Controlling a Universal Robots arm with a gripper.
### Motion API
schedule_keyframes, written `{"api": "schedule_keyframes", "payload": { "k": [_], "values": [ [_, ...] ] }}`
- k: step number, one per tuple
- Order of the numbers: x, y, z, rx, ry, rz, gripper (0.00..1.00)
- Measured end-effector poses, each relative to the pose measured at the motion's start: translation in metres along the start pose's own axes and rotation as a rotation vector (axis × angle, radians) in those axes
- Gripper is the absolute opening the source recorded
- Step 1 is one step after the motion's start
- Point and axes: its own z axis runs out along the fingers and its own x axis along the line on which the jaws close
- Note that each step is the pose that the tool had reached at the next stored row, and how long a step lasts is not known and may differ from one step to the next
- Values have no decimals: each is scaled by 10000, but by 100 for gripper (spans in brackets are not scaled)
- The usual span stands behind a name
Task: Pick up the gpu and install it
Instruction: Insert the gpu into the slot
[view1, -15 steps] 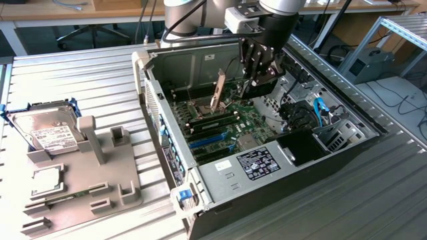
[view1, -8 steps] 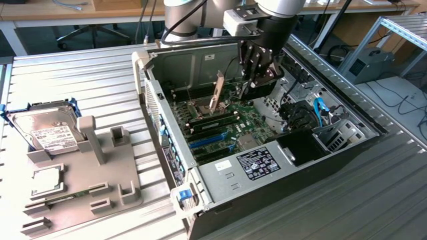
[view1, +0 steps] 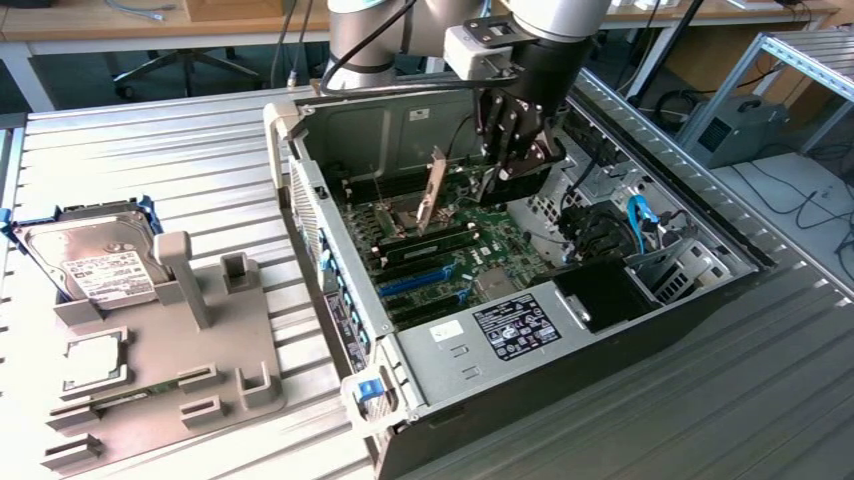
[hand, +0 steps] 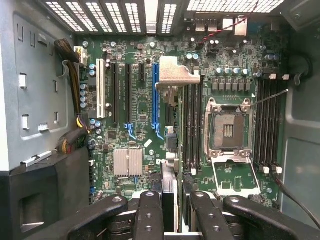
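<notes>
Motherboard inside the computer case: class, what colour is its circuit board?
The motherboard is green, clearest in the wrist view.

The gpu (hand: 173, 79) shows edge-on, its faces hidden, its near end covered by the fingers (hand: 149, 215), themselves cut off at the picture's edge.

The gpu (view1: 434, 195) stands on edge inside the case (view1: 441, 350).

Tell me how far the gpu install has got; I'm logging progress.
Done: the gpu is off the grey holder and stands on edge over the motherboard slots inside the case. In hand: the hand grips it. Left: whether the card is fully seated cannot be told.
</notes>
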Motion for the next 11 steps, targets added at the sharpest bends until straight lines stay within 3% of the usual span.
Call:
{"api": "schedule_keyframes", "payload": {
  "k": [11],
  "values": [
    [44, 37, 40, -1, 1, -12, 27]
  ]
}}
